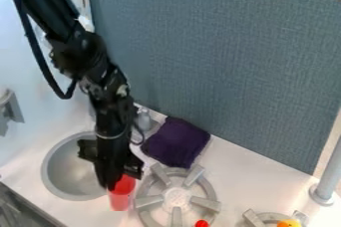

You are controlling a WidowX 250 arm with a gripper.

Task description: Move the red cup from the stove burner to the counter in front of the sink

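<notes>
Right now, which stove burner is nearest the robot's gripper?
The bottom-centre burner, beside the red cup; the other burner sits farther right, with a yellow-orange toy.

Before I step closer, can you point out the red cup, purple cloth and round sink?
Red cup (120,200): camera view, on its outer wall.
Purple cloth (176,142): camera view, middle of its top.
Round sink (59,170): camera view, left inner wall.

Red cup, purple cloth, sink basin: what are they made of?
Red cup: probably plastic, smooth; bright, plain wall. Purple cloth: soft matte fabric, going by its rumpled surface. Sink basin: likely satin metal, from the gray color and soft shading; gray plastic possible.
</notes>
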